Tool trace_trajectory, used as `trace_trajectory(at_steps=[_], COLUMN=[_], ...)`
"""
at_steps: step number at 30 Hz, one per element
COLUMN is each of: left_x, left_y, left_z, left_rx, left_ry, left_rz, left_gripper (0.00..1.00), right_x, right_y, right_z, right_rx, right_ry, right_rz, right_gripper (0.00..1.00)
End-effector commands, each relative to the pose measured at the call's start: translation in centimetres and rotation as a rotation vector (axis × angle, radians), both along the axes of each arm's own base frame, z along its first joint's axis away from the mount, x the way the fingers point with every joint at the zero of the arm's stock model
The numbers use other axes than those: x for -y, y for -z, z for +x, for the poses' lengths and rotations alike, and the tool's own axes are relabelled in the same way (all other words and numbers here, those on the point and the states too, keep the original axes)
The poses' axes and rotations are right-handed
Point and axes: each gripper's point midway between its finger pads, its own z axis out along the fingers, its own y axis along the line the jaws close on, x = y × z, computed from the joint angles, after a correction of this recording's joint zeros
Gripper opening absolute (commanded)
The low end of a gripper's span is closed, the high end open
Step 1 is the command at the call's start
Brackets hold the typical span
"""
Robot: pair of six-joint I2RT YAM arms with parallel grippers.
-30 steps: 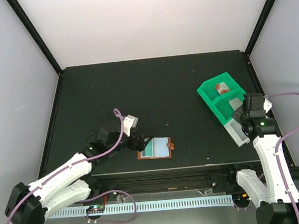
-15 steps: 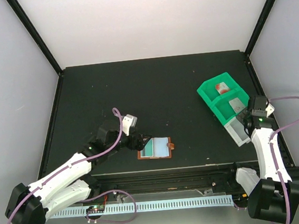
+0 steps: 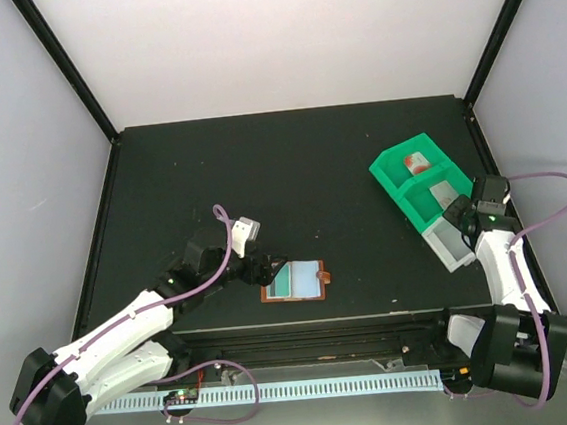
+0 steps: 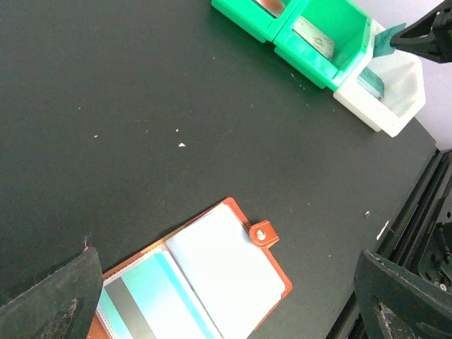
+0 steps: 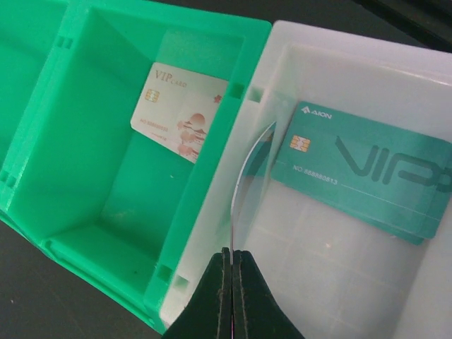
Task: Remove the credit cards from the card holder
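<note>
Black table (image 3: 290, 172) fills the scene, with pale walls behind it. The right gripper (image 5: 230, 258) is clenched, its fingertips pressed together on a thin card (image 5: 235, 185) seen edge-on. The card bows upward beside the wall between the green tray (image 5: 212, 176) and the white bin (image 5: 332, 282). Ahead and to the left of the tips, a white card (image 5: 180, 109) with a red mark lies flat in the tray's compartment. Ahead and to the right, a teal card (image 5: 367, 173) lies in the bin. The left gripper (image 4: 226, 254) is spread wide and grasps nothing. Its fingers (image 4: 49, 296) stand either side of the card holder (image 4: 212, 282), which lies open on the table with its snap tab (image 4: 261, 233) pointing away.
</note>
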Motion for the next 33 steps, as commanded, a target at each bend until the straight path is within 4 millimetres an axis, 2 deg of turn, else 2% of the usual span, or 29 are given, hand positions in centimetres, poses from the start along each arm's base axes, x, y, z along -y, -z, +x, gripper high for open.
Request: trace_trajectory(at_steps=[1, 4, 7, 13, 20, 33], left_x=[0.3, 0.4, 0.4, 0.6, 0.5, 0.5], left_y=[-2.2, -2.4, -2.4, -2.5, -2.5, -2.5], left_z=[0.3, 0.3, 0.3, 0.2, -0.2, -0.7], left_rx=[0.034, 0.034, 0.035, 0.03, 0.02, 0.008], left_ry=[0.01, 0.012, 0.017, 0.024, 0.028, 0.044], left_rz=[-0.03, -0.032, -0.035, -0.04, -0.047, -0.052], left_gripper=[0.99, 0.99, 0.99, 0.99, 0.99, 0.99], right_x=[-0.3, 0.9, 1.8, 1.8, 3.4, 3.2], right_y=[-0.8, -0.5, -0.7, -0.3, -0.9, 0.2], right_z=[1.0, -0.2, -0.5, 0.7, 0.7, 2.0], right_rx=[0.028, -0.012, -0.026, -0.055, -0.041, -0.042], right_ry=[-0.063, -0.011, 0.015, -0.035, -0.028, -0.076], right_rz=[-0.011, -0.038, -0.062, -0.017, 0.015, 0.111], right_gripper=[0.01, 0.01, 0.01, 0.02, 0.02, 0.03])
